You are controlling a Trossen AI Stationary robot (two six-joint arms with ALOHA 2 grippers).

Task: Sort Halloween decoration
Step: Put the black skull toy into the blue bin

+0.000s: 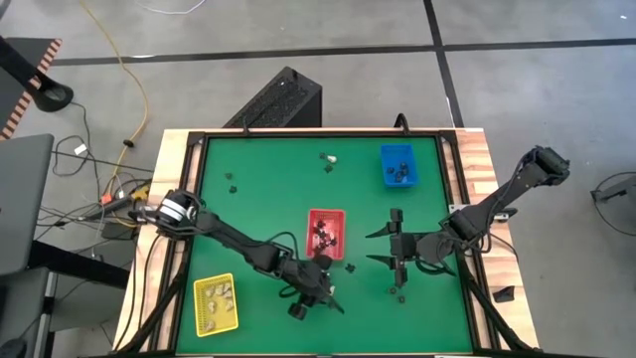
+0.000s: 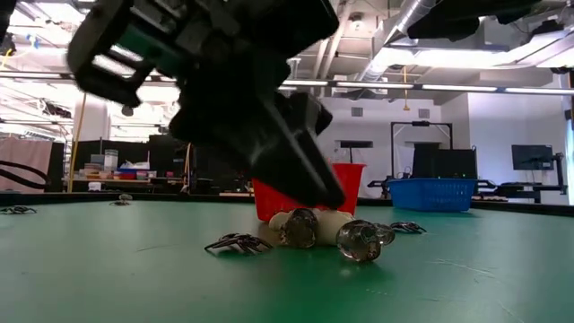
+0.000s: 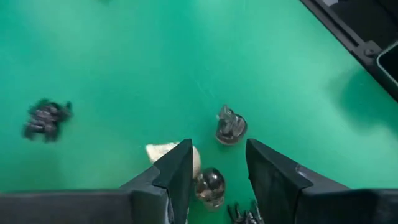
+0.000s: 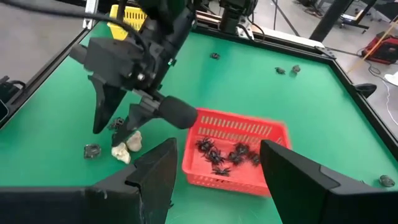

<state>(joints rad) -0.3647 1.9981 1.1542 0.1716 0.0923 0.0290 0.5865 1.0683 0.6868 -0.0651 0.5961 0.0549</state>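
Treat each decoration as light, rigid and small; expect it to skid or roll on the smooth green worktop if you nudge it. The cream lump looks bumpy and matte, so pinch it across its widest part. The two grey skull-like pieces look glossy and probably slip; close on their sides, low down. The black spider has thin legs that may bend, so take it by the body.

This cluster lies just in front of the red tray, under the left gripper, whose fingers stand partly spread over the cream lump and one skull piece, pinching nothing. The right gripper waits nearby, spread wide and empty.

Count three trays: red with several black spiders, yellow with cream pieces, blue with dark pieces. Exact counts inside cannot be read. A few loose pieces remain scattered near the far edge of the worktop.
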